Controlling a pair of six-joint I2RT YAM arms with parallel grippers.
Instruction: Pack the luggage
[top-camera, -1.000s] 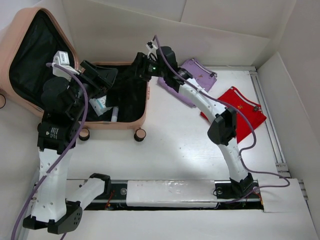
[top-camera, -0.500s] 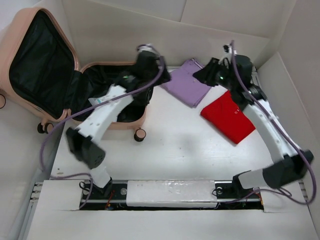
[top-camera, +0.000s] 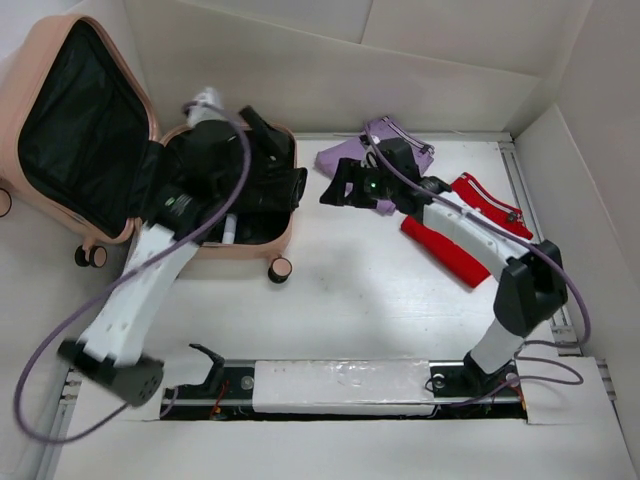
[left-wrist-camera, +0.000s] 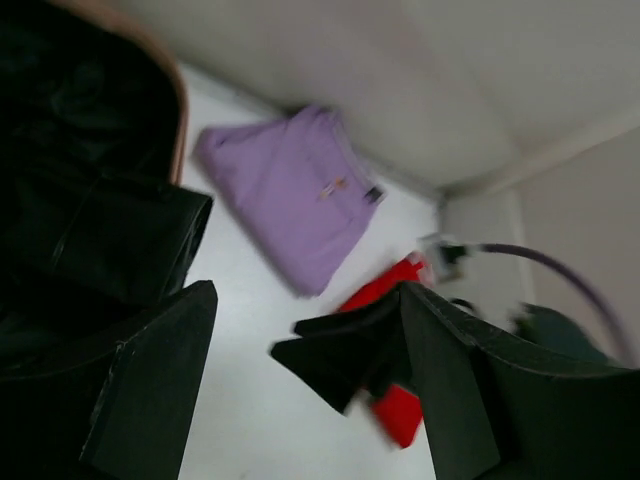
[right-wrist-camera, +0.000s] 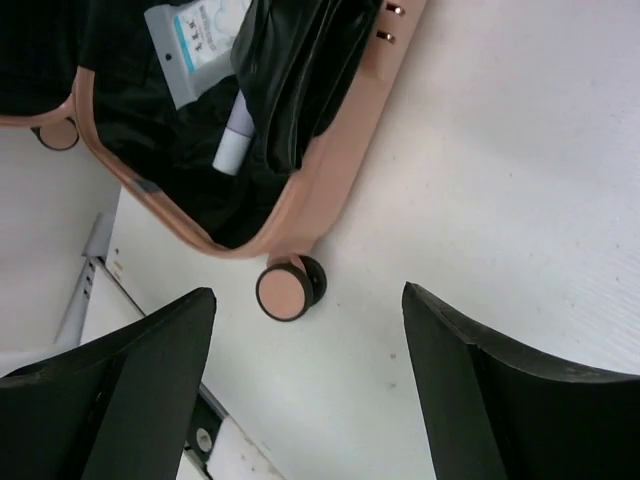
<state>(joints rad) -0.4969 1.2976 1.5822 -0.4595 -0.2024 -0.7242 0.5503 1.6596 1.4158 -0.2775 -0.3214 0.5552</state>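
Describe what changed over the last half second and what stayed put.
The right gripper swung left from the back-right corner to hover by the purple cloth, facing the luggage, open and empty. The left gripper swung left from the luggage's right edge to over its right half, open, its elbow drawn back. The luggage stayed open, unmoved.

Top external: fixed, high behind the arm bases, looking down on the whole table (top-camera: 340, 300).
Left wrist: close, above the luggage (left-wrist-camera: 70, 90), facing the table's far right corner; shares the purple item (left-wrist-camera: 290, 190) with top external.
Right wrist: over the table's far middle, looking down on the luggage's near-right wheel (right-wrist-camera: 288, 288); shared likewise.
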